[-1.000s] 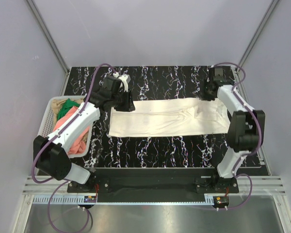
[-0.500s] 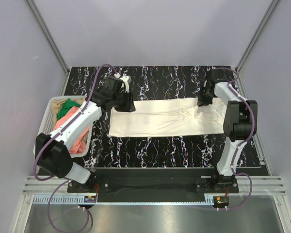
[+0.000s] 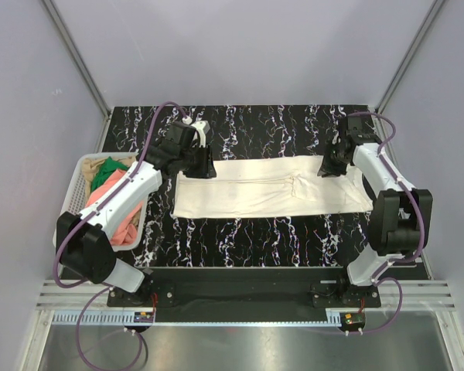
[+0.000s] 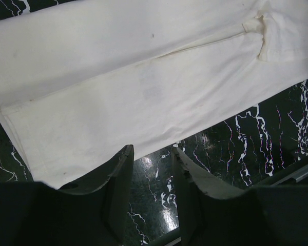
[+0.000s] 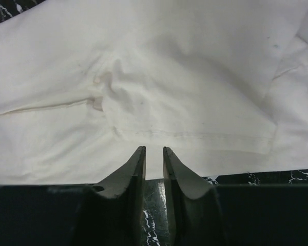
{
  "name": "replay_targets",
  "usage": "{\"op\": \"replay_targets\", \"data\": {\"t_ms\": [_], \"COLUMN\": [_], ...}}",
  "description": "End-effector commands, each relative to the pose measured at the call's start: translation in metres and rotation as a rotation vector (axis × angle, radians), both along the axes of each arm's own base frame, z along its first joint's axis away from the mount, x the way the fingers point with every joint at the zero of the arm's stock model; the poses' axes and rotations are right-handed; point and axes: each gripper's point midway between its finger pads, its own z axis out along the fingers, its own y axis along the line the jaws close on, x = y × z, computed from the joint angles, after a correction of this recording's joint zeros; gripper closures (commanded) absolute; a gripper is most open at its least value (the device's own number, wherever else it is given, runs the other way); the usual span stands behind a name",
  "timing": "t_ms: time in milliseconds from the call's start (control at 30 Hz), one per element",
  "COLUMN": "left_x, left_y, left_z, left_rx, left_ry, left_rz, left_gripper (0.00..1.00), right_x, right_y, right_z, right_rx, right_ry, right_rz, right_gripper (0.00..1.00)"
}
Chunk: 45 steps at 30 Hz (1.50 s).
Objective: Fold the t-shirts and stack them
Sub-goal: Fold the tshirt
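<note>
The large cream-white t-shirt (image 3: 271, 189) lies flat as a long band across the black marble table. My left gripper (image 3: 201, 166) hovers at its back left corner; in the left wrist view (image 4: 151, 151) it is open and empty, fingertips at the edge of the shirt (image 4: 118, 77). My right gripper (image 3: 330, 166) is at the shirt's back right edge; in the right wrist view (image 5: 154, 149) its jaws stand a narrow gap apart and hold nothing, tips over the hem of the shirt (image 5: 169, 66). A green t-shirt (image 3: 104, 174), a salmon-pink t-shirt (image 3: 120, 224) and a tan t-shirt (image 3: 112, 162) lie in the basket.
A white plastic mesh basket (image 3: 79, 174) stands at the table's left edge beside my left arm. Bare black marble table (image 3: 255, 239) lies in front of and behind the shirt. Grey walls enclose the table on three sides.
My right gripper came forward from the back right corner to the shirt's edge. The shirt's right end, wrinkled before, is still creased. The left gripper has barely moved.
</note>
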Motion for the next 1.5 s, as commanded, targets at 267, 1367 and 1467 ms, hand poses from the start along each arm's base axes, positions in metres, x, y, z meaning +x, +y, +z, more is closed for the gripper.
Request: {"op": "replay_targets", "data": {"t_ms": [267, 1367, 1467], "left_x": [-0.008, 0.057, 0.055], "left_y": [-0.048, -0.286, -0.289], "left_z": [0.032, -0.099, -0.102], "left_rx": [-0.188, -0.470, -0.474], "left_ry": [-0.044, 0.078, 0.082], "left_rz": [-0.138, -0.112, -0.121], "left_gripper": [0.59, 0.67, 0.68], "right_x": [-0.022, -0.026, -0.029], "right_y": [-0.078, -0.101, -0.104], "right_z": [-0.027, -0.068, -0.066], "right_rx": [-0.154, 0.091, 0.072], "right_ry": [0.079, 0.103, 0.101], "right_rz": [-0.415, -0.354, -0.354], "right_gripper": [0.65, 0.61, 0.64]}}
